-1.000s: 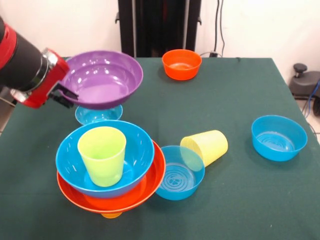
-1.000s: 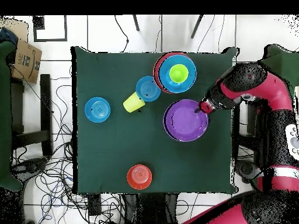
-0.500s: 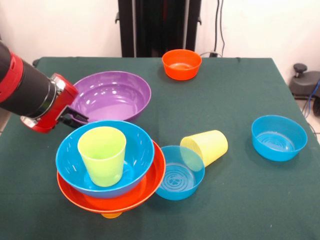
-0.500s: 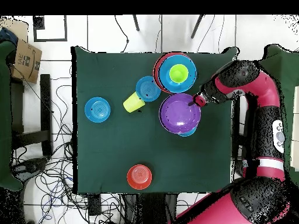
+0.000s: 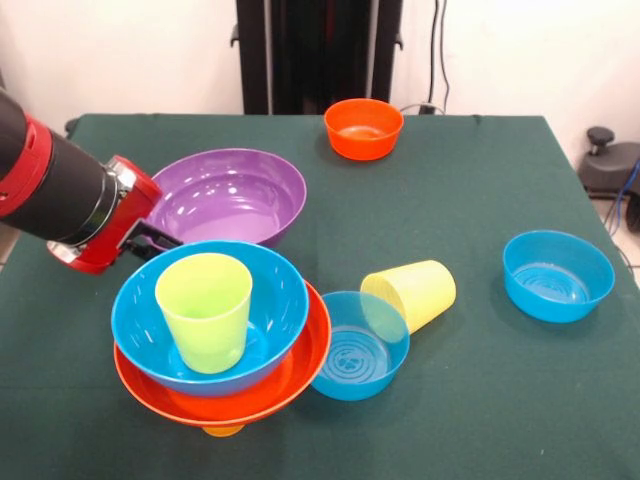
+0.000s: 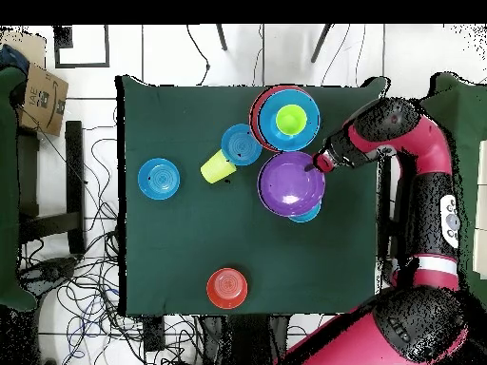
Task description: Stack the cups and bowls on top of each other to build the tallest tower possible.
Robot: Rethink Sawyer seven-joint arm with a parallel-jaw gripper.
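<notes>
lower than a second ago, the purple bowl (image 5: pixel 228 197) now sits down near the table (image 5: pixel 480 180) behind the tower (image 5: pixel 222 335), and it covers most of the small blue bowl (image 6: pixel 308 215) that stood in plain sight under it before. the gripper (image 5: pixel 152 237) is clamped on the purple bowl's rim at the side nearest the arm (image 5: pixel 55 195), so the bowl reaches away from the pincer toward the table's middle, its near edge just behind the tower's big blue bowl (image 5: pixel 270 300).

the front view shows the tower's layers: a lime green cup (image 5: pixel 205 310) standing upright inside the big blue bowl, which nests in a wider orange bowl (image 5: pixel 300 375), with a bit of an orange cup (image 5: pixel 222 431) peeping out beneath. it hides the small blue bowl altogether. the overhead view shows only a sliver of that small blue bowl poking out from under the purple one, on the side toward the robot's base, and shows the arm bending in from the table's edge.

beside the tower a medium blue bowl (image 5: pixel 352 350) sits open and empty, with the pale yellow cup (image 5: pixel 412 292) lying on its side against its rim. another blue bowl (image 5: pixel 557 275) sits empty well apart, and the small orange bowl (image 5: pixel 363 127) stands at the far edge.
</notes>
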